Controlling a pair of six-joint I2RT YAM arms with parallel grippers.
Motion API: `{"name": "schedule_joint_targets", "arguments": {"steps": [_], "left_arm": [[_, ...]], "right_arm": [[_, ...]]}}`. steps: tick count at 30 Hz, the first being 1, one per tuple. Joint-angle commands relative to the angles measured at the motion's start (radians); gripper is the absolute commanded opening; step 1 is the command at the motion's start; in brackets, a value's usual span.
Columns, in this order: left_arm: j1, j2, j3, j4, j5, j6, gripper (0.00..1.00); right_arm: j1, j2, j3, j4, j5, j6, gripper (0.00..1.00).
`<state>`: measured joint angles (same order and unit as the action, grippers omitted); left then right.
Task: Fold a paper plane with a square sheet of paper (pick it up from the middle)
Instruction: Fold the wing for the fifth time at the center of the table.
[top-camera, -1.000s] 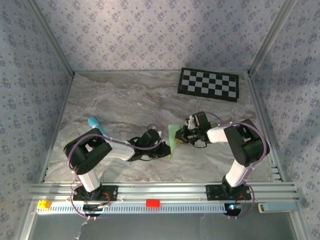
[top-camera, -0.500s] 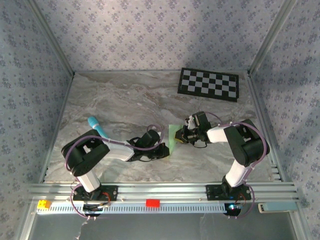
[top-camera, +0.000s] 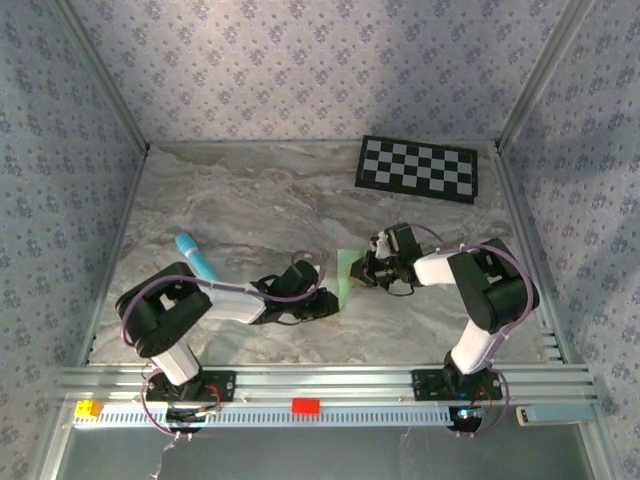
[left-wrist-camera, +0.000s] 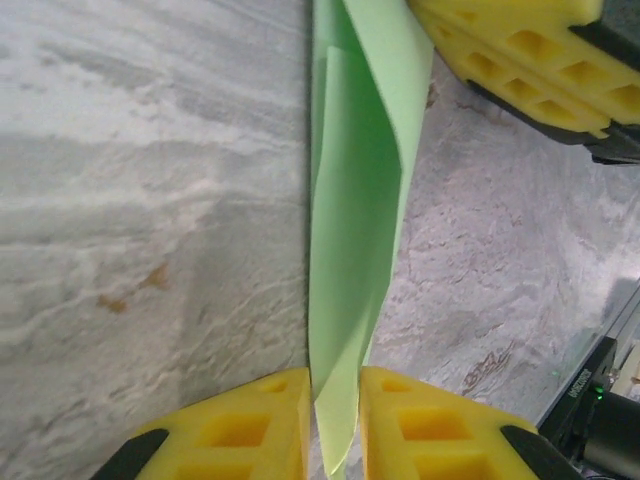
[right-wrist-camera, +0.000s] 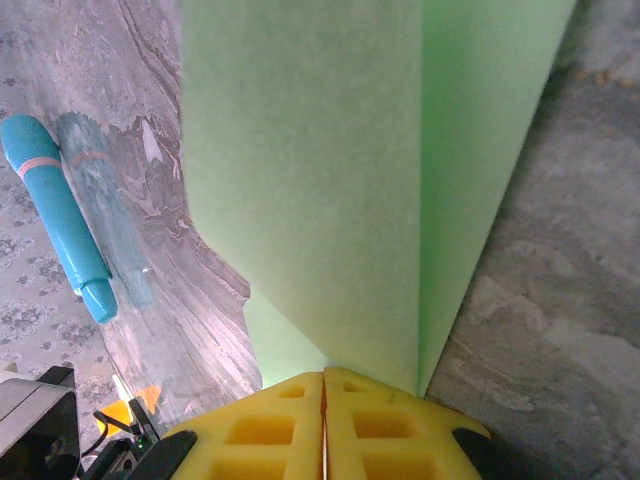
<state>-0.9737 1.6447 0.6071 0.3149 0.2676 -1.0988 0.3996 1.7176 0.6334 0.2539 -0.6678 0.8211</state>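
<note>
Two pincers share one thing: the square sheet of paper (top-camera: 347, 275), already doubled over on itself, is, its folded layer partly raised, at the middle of the bench (top-camera: 250, 200), somewhat nearer the near edge than the far one, between the two arms. Whether its lower edge touches the bench I cannot tell. The left pincer (top-camera: 330, 298) comes at it from the left side and is narrowed onto its near end. In the left wrist view the green layers pass straight between the yellow pads (left-wrist-camera: 260, 425). The right pincer (top-camera: 362, 272) meets it from the right side, a little farther toward the far edge; its pads (right-wrist-camera: 260, 430) are pressed together with the paper passing under their tips, so it presses the sheet down. What matters is the long axis: the folded strip runs from the left pincer toward the right one, roughly near edge to far edge, and the fold seems to follow that line — so neither arm is nearer, each is at one end. I judge the next fold needs one pincer as anchor while the other re-grips; pulling apart along the axis could tear the thin paper. A cyan stick (top-camera: 197, 256) lies well apart toward the left edge, and the checkerboard (top-camera: 418, 168) sits by the far right corner — neither in the way.
</note>
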Motion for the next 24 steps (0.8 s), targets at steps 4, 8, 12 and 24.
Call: {"name": "schedule_joint_targets", "arguments": {"steps": [4,8,12,24], "left_arm": [[-0.007,0.004,-0.041,-0.169,-0.016,0.007,0.09],[-0.006,0.005,-0.040,-0.159,-0.008,0.008,0.06],[-0.012,-0.033,-0.047,-0.155,-0.025,0.010,0.08],[-0.007,-0.212,0.078,-0.254,-0.041,0.144,0.13]], "right_arm": [[0.007,0.034,0.006,-0.070,0.060,-0.025,0.10],[0.007,0.036,0.007,-0.071,0.059,-0.028,0.10],[0.007,0.037,0.006,-0.073,0.060,-0.027,0.10],[0.007,0.034,0.006,-0.076,0.067,-0.024,0.09]]}}
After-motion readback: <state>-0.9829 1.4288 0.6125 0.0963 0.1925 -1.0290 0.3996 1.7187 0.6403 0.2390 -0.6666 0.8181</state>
